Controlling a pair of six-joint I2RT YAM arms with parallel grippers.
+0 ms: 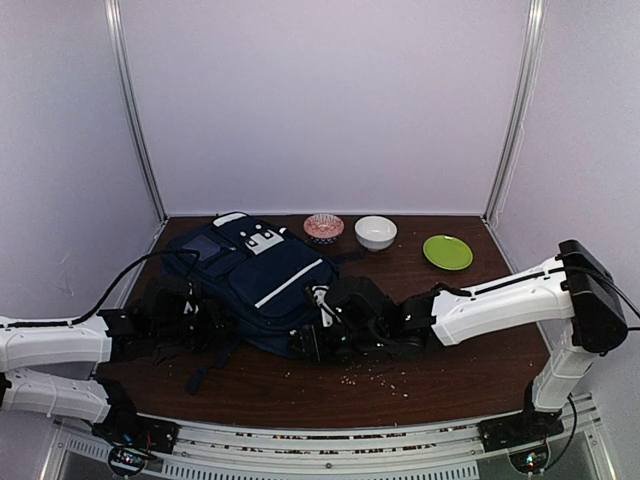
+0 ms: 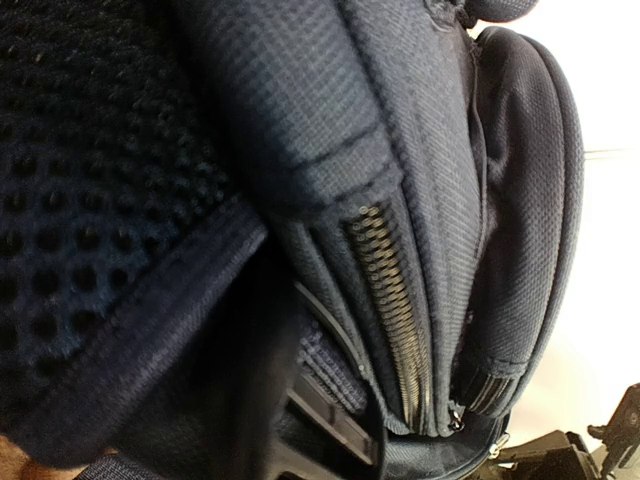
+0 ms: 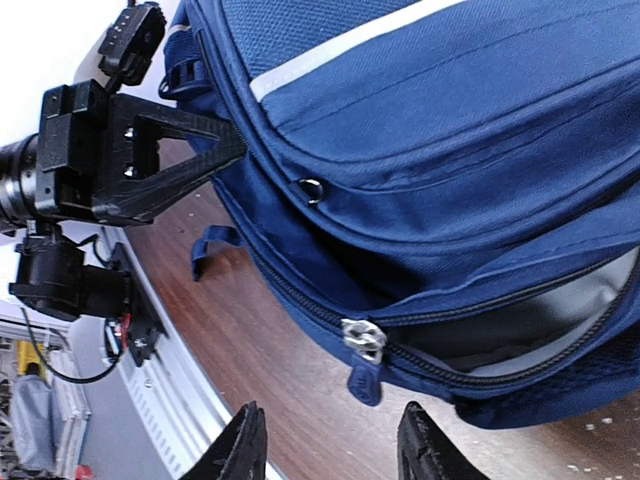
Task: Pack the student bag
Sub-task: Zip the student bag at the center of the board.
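- Right gripper (image 3: pixel 332 425) hovers with its fingers apart and nothing between them, low over the table (image 1: pixel 450 360) at the near-right edge of the student bag (image 1: pixel 262 275).
- In the right wrist view the metal zipper pull (image 3: pixel 362 340) and its blue tab lie just ahead of those fingers, near but not touching. This gap is what the next move turns on, I judge.
- Beyond the pull the zip is already parted, and grey lining (image 3: pixel 545 325) shows in the opening.
- Left gripper (image 3: pixel 228 152) is closed on the bag's opposite side. It looks to be pinching the fabric there, though its own wrist view shows only close mesh and zipper teeth.
- The bag lies flat with its front up at left of centre. Its long axis runs diagonally from far-left to near-right, so the zipped edge faces the right arm, which is the nearer one to the pull.
- The table is dark wood, strewn with pale crumbs (image 1: pixel 375 378) in front of the right gripper.
- A patterned bowl (image 1: pixel 323 227), a white bowl (image 1: pixel 376 232) and a green plate (image 1: pixel 447 252) stand along the far edge, well apart from the grippers.
- White walls (image 1: pixel 320 100) close the space on three sides; there is open table to the right of the bag.
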